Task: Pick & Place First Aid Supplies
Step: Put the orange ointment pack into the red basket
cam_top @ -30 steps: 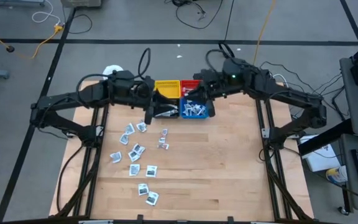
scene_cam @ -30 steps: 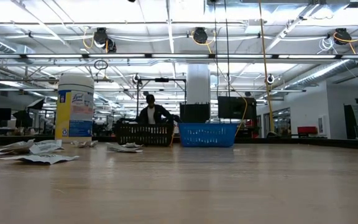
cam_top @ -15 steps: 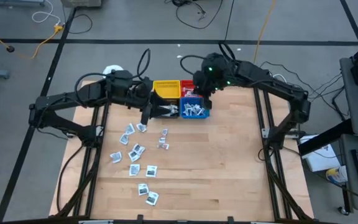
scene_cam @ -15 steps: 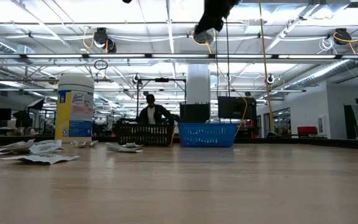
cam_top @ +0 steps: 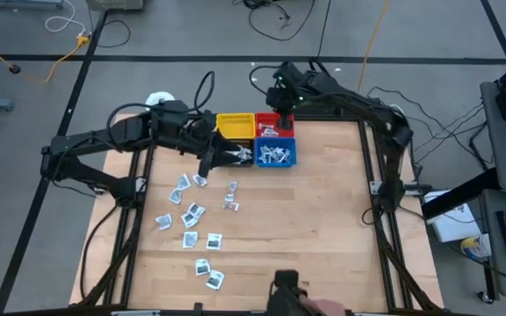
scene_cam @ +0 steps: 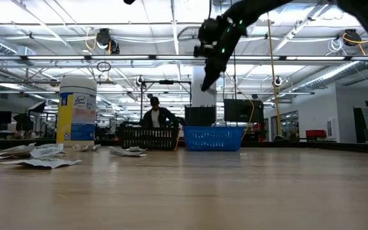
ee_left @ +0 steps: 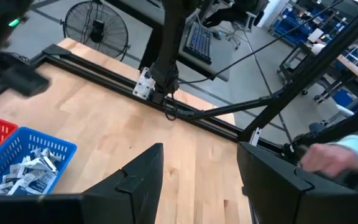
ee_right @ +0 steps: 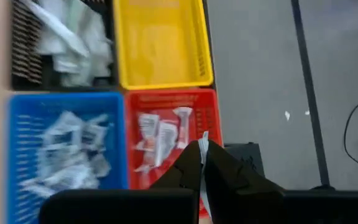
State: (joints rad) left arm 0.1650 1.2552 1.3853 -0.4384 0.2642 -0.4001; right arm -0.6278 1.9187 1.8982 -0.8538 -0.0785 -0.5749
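My right gripper (ee_right: 202, 163) hangs over the red bin (ee_right: 166, 137), shut on a thin white first aid packet (ee_right: 204, 144). It shows high in the low view (scene_cam: 205, 83) and at the table's far side in the high view (cam_top: 276, 107). My left gripper (ee_left: 197, 180) stands open and empty above the black bin (cam_top: 235, 156). More packets lie in the blue bin (cam_top: 276, 155), in the red bin and in the black bin. Several loose ones lie flat on the table (cam_top: 196, 215). The yellow bin (cam_top: 235, 125) holds nothing. My right gripper pinches the white packet between its two fingers. Only the packet's narrow edge (ee_right: 204, 142) sticks out past the fingertips. The fingers slant down from above. The packet is lifted clear, over the red bin.
A white-lidded round jar (cam_top: 158, 99) stands at the far left corner. A person's hand shows at the table's near edge (cam_top: 290, 294) and in the left wrist view (ee_left: 331, 155). Bare wood lies to the right of the bins (cam_top: 332, 202).
My right gripper has swung toward the table's far edge, from beside the blue bin to over the red one. It has come down into the low view and tipped its fingers downward. A person's hand has come in at the near edge.
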